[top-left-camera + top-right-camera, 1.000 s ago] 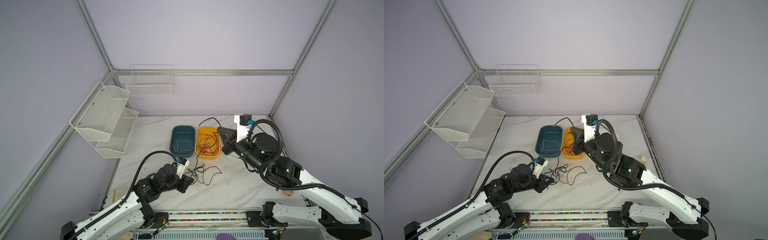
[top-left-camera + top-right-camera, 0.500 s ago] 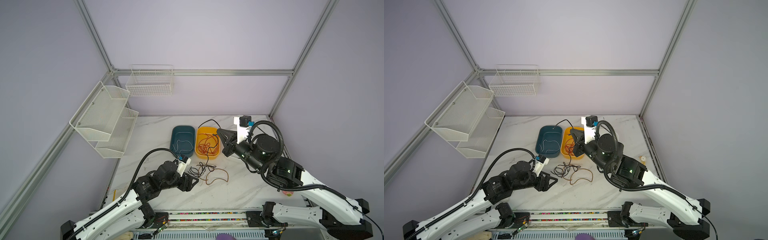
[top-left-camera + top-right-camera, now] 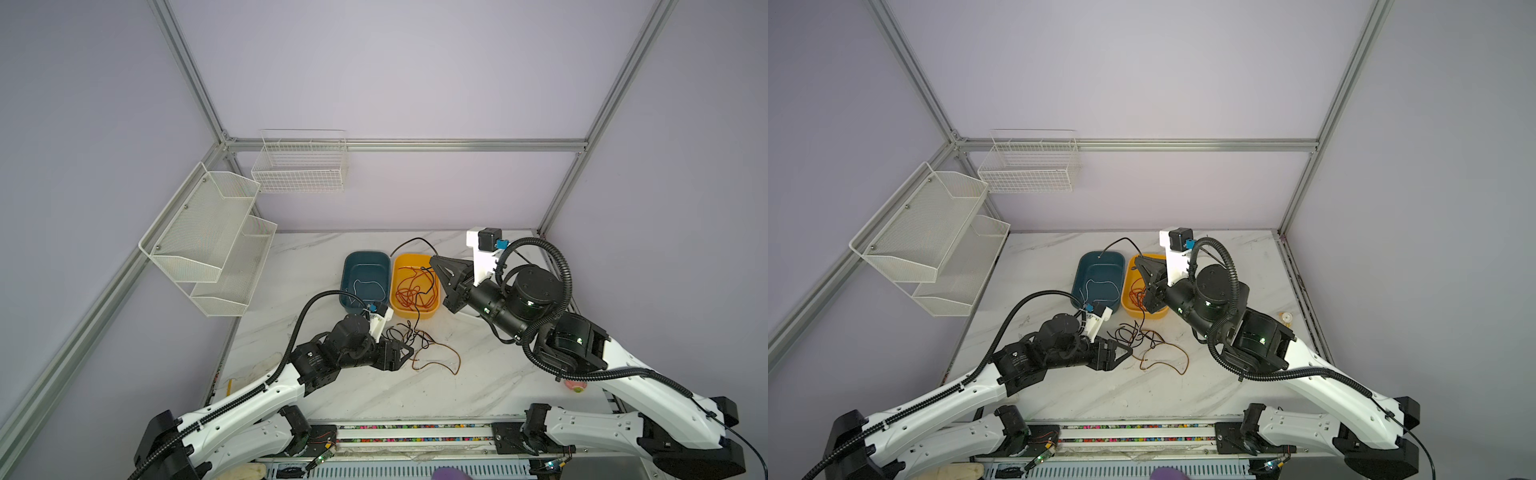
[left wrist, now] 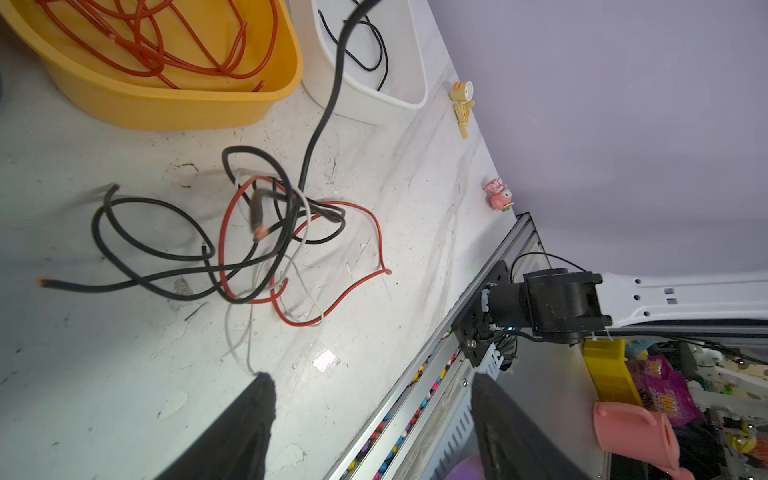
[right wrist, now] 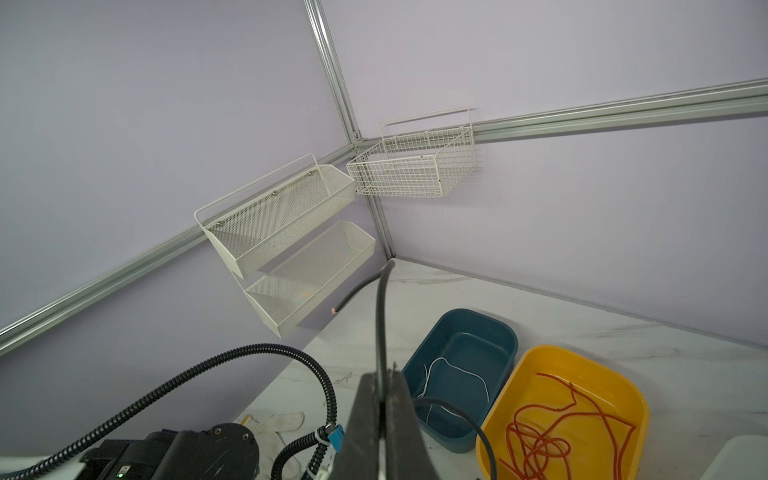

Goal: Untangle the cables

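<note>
The right hand (image 5: 380, 380) is found clenched on a black cable (image 5: 379, 316), which is pinched between the closed jaws low in the right wrist view, its bare end curling toward the middle of that frame. In a top view this hand is held above the yellow tub (image 3: 415, 314), right of centre. The gripped cable is seen running down past the tub into the tangle (image 3: 409, 338), which lies on the worktop (image 3: 478, 386) just below centre. The left hand (image 4: 374, 395) is released: its jaws stand apart at the bottom of the left wrist view with nothing between them, and a white strand (image 4: 240, 352) ends just beside one finger. In the tangle, black, red and white cables are crossed over one another. Sorting is judged part done: a white cable (image 5: 442, 358) lies in the blue tub (image 3: 365, 253), orange-red cables (image 3: 409, 286) lie in the yellow tub, and a second black length (image 4: 370, 68) lies in the white tub (image 4: 374, 104). The step in hand is judged to be the drawing of the gripped black cable out of the tangle. It is advised that the lift be made slowly. The other strands should be pinned by the left hand close to the crossing, not on the black cable itself, and the pull stopped if the whole bundle is seen to rise.
</note>
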Controlling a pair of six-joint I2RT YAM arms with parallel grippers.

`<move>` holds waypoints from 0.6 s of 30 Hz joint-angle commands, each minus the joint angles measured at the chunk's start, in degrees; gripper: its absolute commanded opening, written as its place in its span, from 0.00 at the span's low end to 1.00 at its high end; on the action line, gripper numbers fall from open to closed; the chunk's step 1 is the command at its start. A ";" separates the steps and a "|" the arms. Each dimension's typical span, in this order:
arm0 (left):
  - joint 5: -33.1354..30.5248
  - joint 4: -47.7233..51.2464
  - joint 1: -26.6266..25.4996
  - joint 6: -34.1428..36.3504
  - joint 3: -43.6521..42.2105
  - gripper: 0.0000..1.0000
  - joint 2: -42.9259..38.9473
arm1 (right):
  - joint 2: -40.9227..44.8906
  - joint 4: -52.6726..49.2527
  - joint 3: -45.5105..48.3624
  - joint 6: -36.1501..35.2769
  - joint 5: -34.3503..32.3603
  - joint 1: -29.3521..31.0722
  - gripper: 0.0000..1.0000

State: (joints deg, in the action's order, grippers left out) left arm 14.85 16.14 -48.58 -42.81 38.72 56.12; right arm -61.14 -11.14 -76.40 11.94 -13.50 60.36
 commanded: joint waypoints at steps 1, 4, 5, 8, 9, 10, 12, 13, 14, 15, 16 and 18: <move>-0.09 -8.12 -1.89 -6.05 -0.86 0.76 1.95 | -0.89 2.24 -1.45 1.04 -0.37 -0.20 0.00; -2.81 -9.44 -3.63 -7.61 -0.66 0.77 4.28 | -1.05 3.02 -1.52 1.31 -0.86 -0.23 0.00; -3.00 -10.46 -3.92 -7.89 -0.90 0.78 5.32 | -1.01 3.26 -1.40 1.49 -1.30 -0.24 0.00; -3.83 -12.14 -4.72 -9.17 -0.89 0.78 8.96 | -1.33 3.75 -1.48 1.76 -3.03 -0.21 0.00; -4.32 -12.39 -4.94 -9.29 -0.57 0.78 10.31 | -1.60 3.62 -1.64 2.15 -3.38 -0.24 0.00; -4.90 -12.43 -5.10 -9.23 -0.17 0.79 11.44 | -1.74 3.42 -1.96 2.66 -3.44 -0.26 0.00; -6.26 -12.12 -5.31 -8.79 0.95 0.79 13.89 | -1.95 3.24 -2.34 3.49 -3.83 -0.22 0.00; -6.83 -12.10 -5.31 -8.79 1.45 0.79 14.88 | -2.03 3.16 -2.43 3.74 -4.35 -0.24 0.00; -7.20 -12.05 -5.35 -8.65 2.02 0.80 16.06 | -2.04 3.22 -2.53 4.16 -4.94 -0.24 0.00; -7.43 -12.06 -5.34 -8.61 2.75 0.80 17.38 | -2.07 3.12 -2.70 4.52 -5.70 -0.24 0.00; -7.46 -12.01 -5.37 -8.61 3.37 0.81 18.56 | -2.20 3.00 -2.78 4.87 -6.09 -0.24 0.00; -7.72 -12.00 -5.32 -9.00 4.87 0.83 21.07 | -2.45 3.03 -2.80 5.68 -6.19 -0.24 0.00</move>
State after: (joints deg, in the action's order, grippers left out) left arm 8.78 6.26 -53.71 -50.65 38.89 75.44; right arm -63.44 -9.82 -77.38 15.84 -17.52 60.36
